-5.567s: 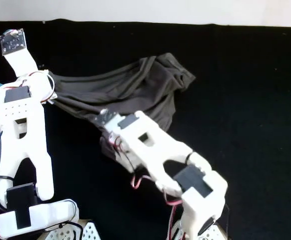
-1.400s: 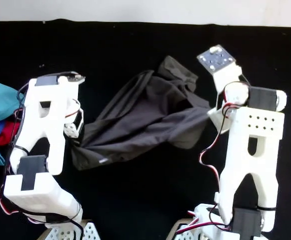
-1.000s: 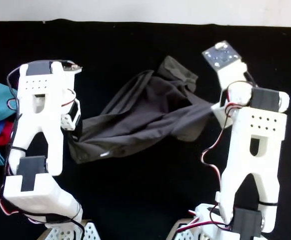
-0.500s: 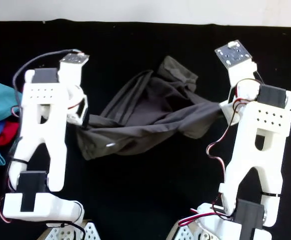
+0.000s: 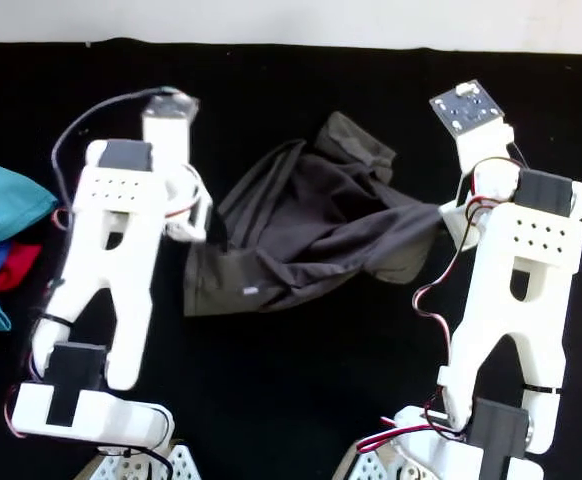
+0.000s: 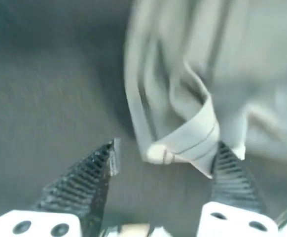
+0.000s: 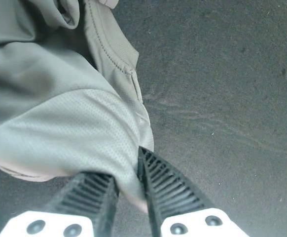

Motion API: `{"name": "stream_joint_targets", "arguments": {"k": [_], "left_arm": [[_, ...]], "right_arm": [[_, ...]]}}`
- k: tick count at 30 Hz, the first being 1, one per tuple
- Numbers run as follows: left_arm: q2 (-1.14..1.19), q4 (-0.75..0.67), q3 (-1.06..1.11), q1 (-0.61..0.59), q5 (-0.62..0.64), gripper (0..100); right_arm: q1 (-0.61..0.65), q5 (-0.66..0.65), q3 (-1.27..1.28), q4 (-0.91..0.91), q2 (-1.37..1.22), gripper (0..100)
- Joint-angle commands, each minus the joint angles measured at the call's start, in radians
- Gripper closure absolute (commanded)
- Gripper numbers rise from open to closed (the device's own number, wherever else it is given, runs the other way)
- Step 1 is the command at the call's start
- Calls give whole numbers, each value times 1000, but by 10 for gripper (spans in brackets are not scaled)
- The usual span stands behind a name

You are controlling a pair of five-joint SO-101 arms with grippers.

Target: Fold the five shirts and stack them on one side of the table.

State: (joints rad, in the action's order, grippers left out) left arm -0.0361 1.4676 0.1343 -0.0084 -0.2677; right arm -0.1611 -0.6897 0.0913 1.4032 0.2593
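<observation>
While the grey shirt (image 5: 311, 230) is pinched by the right gripper (image 7: 126, 165), the left gripper (image 6: 166, 147), jaws spread, is best closed squarely on the hem corner (image 6: 183, 145) before pulling

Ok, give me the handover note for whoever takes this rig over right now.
Left gripper: open, a hem of the grey shirt between its fingers.
Right gripper: shut on the shirt's other end.
Shirt lies bunched in the middle of the table, not folded.
Heap of teal and red clothes at the table's left edge.
Done: no fold, no stack.
Left: spread and fold this shirt, then the rest.
</observation>
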Motion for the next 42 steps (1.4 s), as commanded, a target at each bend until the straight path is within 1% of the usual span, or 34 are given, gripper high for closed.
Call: {"name": "stream_joint_targets", "arguments": {"k": [1,3,8,10,12,14,16,19,21,23,24,26,30,32,35,37,40,42], "left_arm": [[-48,115,-47,33,-60,775],[-48,123,-48,47,-60,787],[-48,120,-51,113,-17,762],[-41,84,-67,124,-17,755],[-39,49,-84,124,-41,755],[-44,46,-96,122,-84,755],[-50,46,-127,122,-87,755],[-50,114,-246,122,-86,755],[-50,190,-329,128,-68,755],[-39,272,-367,130,-63,755],[-39,298,-354,127,-64,755],[-48,301,-254,110,-87,755],[-48,299,-1,93,-256,760],[-48,296,101,99,-316,796],[-48,201,213,107,-342,838],[-48,135,285,117,-342,833],[-48,64,381,166,-336,805],[-48,18,433,200,-334,805]], "right_arm": [[-13,-11,4,-10,2,993],[-10,-11,4,-10,2,993],[-10,-11,4,-10,2,993],[-10,-11,4,-10,2,993],[-10,-11,4,-10,2,993],[-10,-11,4,-10,2,993],[-13,-11,4,-10,2,993],[-13,-11,4,-10,2,993],[-13,-11,4,-10,2,993],[-12,-11,1,-10,2,993],[-10,-11,-2,-10,2,993],[-10,-11,-2,-10,2,993],[-13,-12,-4,-10,2,993],[-15,-14,-4,-10,2,993],[-10,-14,-4,-10,2,993],[-10,-14,-4,-10,2,993],[-10,-14,-4,-10,1,993],[-10,-14,-4,-10,1,993]]}}
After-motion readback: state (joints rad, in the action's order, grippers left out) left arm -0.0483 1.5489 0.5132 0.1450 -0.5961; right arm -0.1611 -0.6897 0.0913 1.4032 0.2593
